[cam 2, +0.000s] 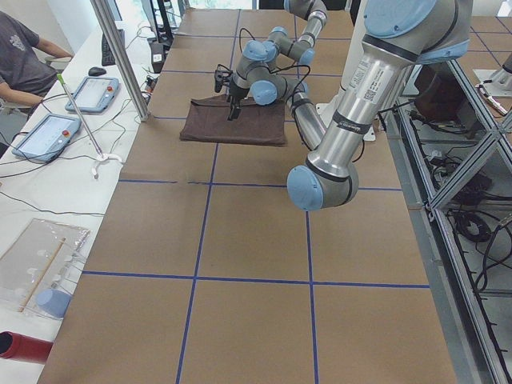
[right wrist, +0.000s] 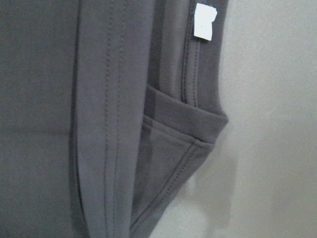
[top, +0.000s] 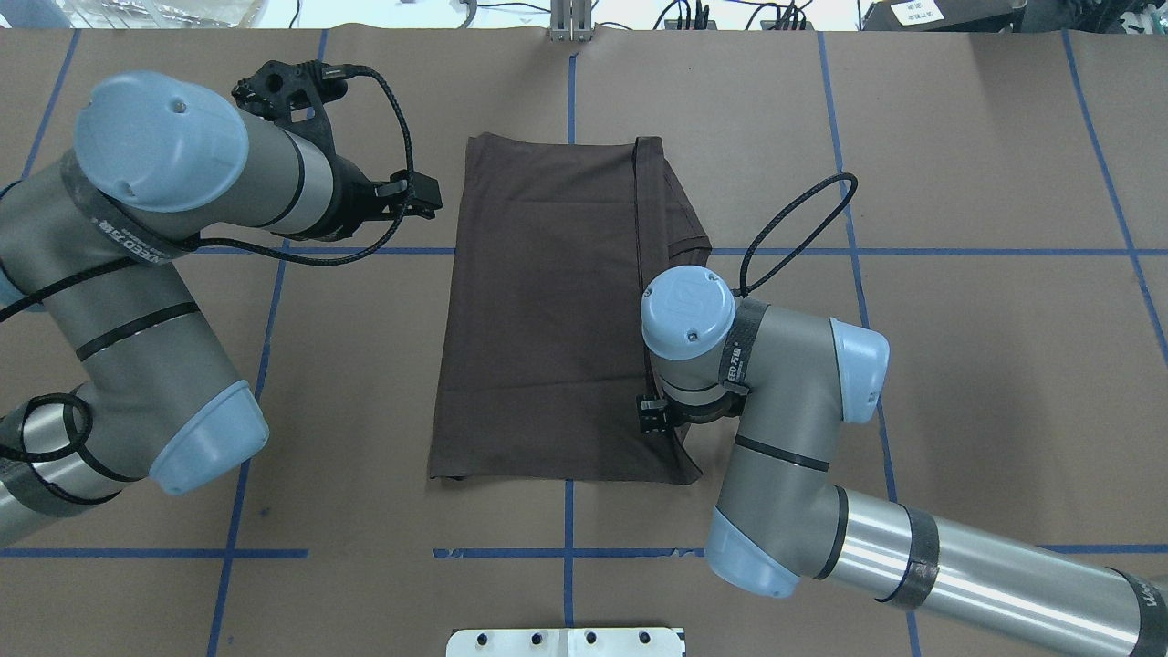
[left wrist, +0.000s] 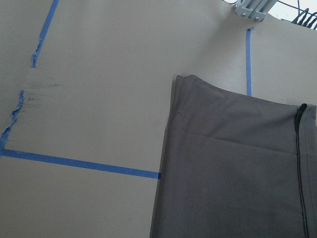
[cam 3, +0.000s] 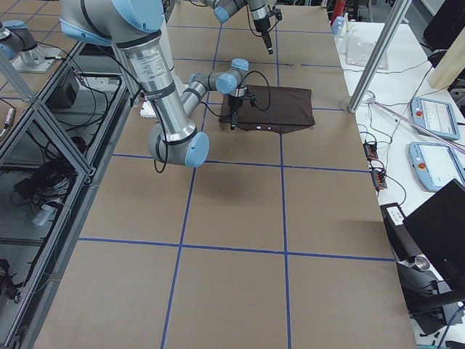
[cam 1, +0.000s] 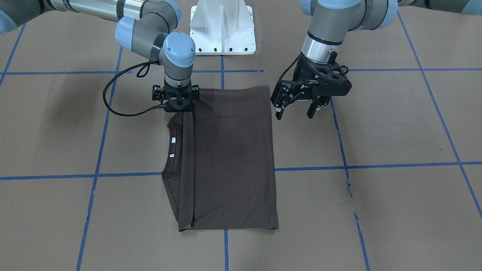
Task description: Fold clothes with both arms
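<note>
While the dark brown-grey short-sleeved T-shirt (cam 1: pixel 233 158) lies folded into a flat rectangle mid-table on the brown paper-covered tabletop (cam 1: pixel 395 124), ribbed collar (cam 1: pixel 171 150) toward the robot's right, the black right gripper (cam 1: pixel 177 107) points down at its collar-side corner nearest the robot, and I cannot tell its grip. The black left gripper (cam 1: pixel 295 114) hovers spread wide just beside the opposite edge.
</note>
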Robot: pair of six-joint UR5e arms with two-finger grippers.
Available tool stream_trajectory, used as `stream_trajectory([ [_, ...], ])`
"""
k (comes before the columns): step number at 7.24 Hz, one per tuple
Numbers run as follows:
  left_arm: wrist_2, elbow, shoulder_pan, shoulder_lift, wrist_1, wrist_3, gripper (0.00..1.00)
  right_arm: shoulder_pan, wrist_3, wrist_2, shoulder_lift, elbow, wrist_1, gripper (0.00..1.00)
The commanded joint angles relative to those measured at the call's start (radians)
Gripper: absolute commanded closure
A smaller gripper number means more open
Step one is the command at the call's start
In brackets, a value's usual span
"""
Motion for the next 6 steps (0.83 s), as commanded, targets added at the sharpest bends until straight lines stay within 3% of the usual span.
stream_trajectory([
  [1,-0.001,0.000,0.000,-0.002,0.000,-0.002,0.00,0.016,0.000,0.000,-0.031,0.013,-0.003,0.00],
  [4,-0.001,0.000,0.000,-0.002,0.000,-0.003,0.00,0.090,-0.043,0.002,-0.126,0.111,-0.001,0.00],
  [6,-0.014,-0.003,0.009,0.003,-0.005,-0.031,0.00,0.122,-0.032,0.054,-0.067,0.136,0.009,0.00],
])
